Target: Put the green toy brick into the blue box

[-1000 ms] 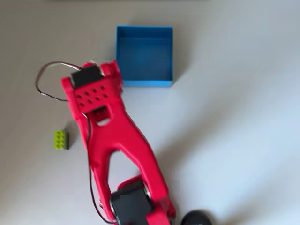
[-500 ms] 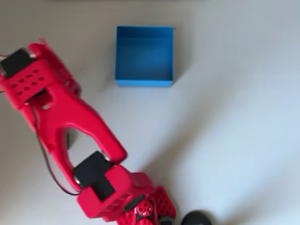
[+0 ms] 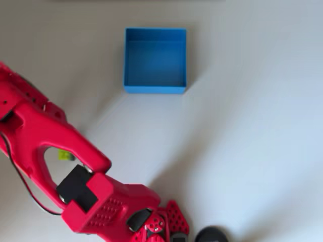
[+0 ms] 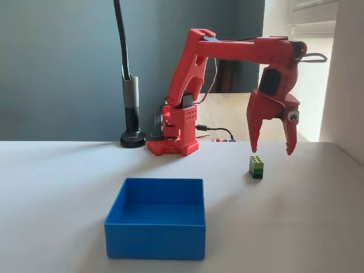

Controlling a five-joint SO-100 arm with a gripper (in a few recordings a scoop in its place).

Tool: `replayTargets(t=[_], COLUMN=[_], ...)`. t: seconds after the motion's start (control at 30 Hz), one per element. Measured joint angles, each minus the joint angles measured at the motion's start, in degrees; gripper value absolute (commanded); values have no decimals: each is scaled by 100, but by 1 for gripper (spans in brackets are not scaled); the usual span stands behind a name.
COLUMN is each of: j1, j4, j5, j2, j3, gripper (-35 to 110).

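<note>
The green toy brick [image 4: 256, 166] sits on the white table, right of and beyond the blue box [image 4: 156, 225] in the fixed view. My red gripper [image 4: 271, 151] hangs open just above the brick, fingers pointing down and spread wider than it, with nothing between them. In the overhead view the blue box [image 3: 155, 59] stands empty at the top centre. Only a sliver of the brick [image 3: 64, 155] shows there, through a gap in the red arm [image 3: 60, 146] that crosses the lower left.
The arm's red base [image 4: 173, 142] stands at the back of the table, next to a black post on a round foot [image 4: 132, 136]. A pale wall [image 4: 347, 79] rises close on the right in the fixed view.
In the overhead view the arm has swung from near the box to the left and now reaches over the brick, covering most of it. Box and brick have not moved.
</note>
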Motion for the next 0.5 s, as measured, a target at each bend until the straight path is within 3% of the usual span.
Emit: replayTargets(t=[0.5], j1=[-378], j4=[0], j5=[-26], j2=[18], j3=[1503], gripper=[36])
